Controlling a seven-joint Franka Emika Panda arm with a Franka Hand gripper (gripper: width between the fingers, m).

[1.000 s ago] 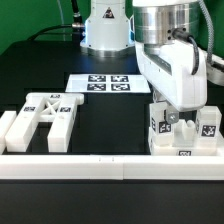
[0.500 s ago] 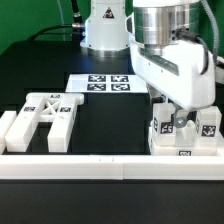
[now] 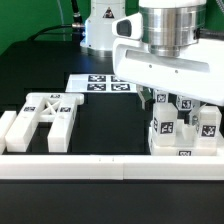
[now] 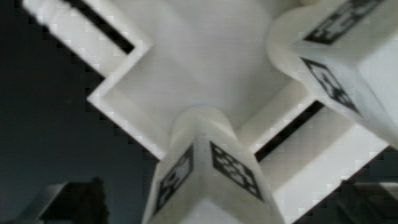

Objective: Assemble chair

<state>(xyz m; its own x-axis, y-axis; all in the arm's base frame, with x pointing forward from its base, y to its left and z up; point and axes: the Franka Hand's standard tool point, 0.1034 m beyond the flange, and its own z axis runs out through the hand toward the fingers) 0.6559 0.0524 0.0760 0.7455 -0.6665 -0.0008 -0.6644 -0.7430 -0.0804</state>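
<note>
As I look across the dark table [image 3: 110, 125] from the front, the nearest thing is the long low border rail [image 3: 90, 165]. It runs straight across from the exterior view's left to its right. Just behind it, on the exterior view's left, the X-braced frame [image 3: 45, 112] of the chair lies flat, its two long limbs reaching toward the rail. Well apart from it, on the exterior view's right, a cluster of chair parts [image 3: 182, 135] stands upright just behind the rail, black-and-white tags facing out.

Above that cluster hangs the gripper [image 3: 158, 98], largely hidden under the bulky white arm [image 3: 170, 60]. From here I cannot tell whether its jaws stand apart or closed, nor whether they touch any part.

The wrist view is filled with white tagged pieces [image 4: 196, 90] seen very close, their edges crossing over dark gaps. It is too blurred to say which pieces they are.

Farther back the marker board [image 3: 100, 82] lies flat on the table, and behind it stands the arm's base [image 3: 105, 25].
</note>
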